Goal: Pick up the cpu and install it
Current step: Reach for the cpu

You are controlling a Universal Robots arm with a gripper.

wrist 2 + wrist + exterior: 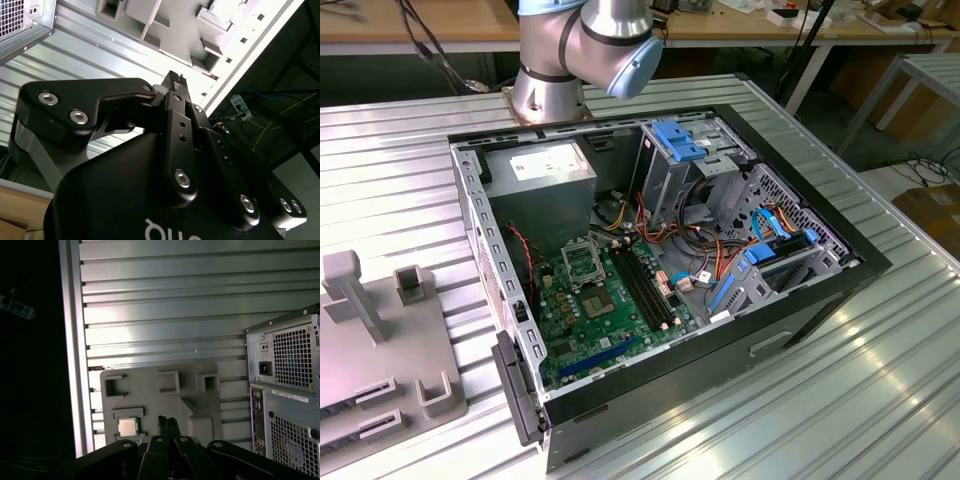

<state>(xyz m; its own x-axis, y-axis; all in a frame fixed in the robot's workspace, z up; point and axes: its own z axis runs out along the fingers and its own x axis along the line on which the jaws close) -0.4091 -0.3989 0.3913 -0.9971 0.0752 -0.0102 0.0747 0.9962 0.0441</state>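
The gripper (167, 422) has its two black fingers drawn together at the tips with nothing between them, as both wrist views show. It hangs above the grey fixture plate (192, 390), pointing down at it and touching nothing. In the first wrist view the cpu (128, 427) lies flat in a shallow square pocket of that plate. It sits just off the fingertips, on the side facing the table's edge rail (75, 350). The computer case (287, 390), seen from its rear, stands on the opposite side and well apart. By my judgement, the offset that matters runs sideways along the plate, away from the case, together with the drop down to the plate. Being square, the cpu has no long axis, and its edges run parallel to the plate's edges and to the ribs of the metal table (165, 315). In the exterior view the plate occupies the lower left of the frame, the open case fills the centre, and the socket (582, 262) on the green board (590, 325) lies near the middle. With the cpu in its pocket, I judge the pick not yet made.
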